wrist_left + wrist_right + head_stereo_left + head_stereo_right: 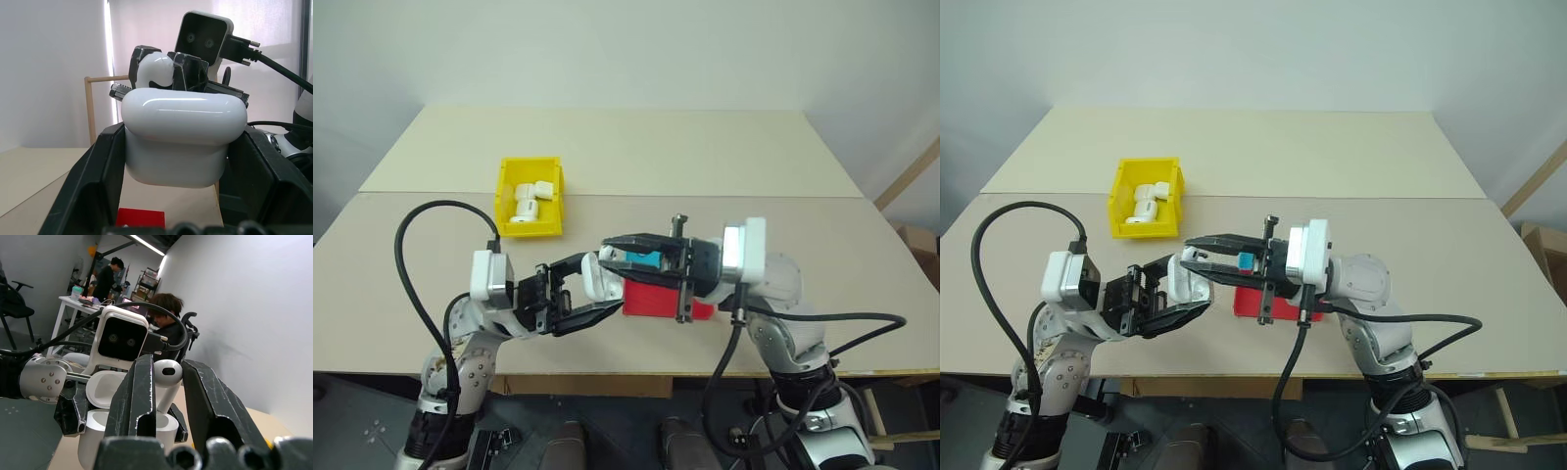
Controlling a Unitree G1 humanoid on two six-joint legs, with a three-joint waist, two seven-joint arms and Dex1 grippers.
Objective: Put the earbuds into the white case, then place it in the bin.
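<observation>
Glossy white case (183,139) lid open; earbud (167,382) stem down.

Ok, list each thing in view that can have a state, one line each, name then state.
white case: lid open, clamped in the left gripper, held above the table.
earbud: pinched in the right gripper, stem down at the case's opening.
yellow bin: upright on the table, already holding several white items.
red tray: flat on the table under the grippers.
</observation>
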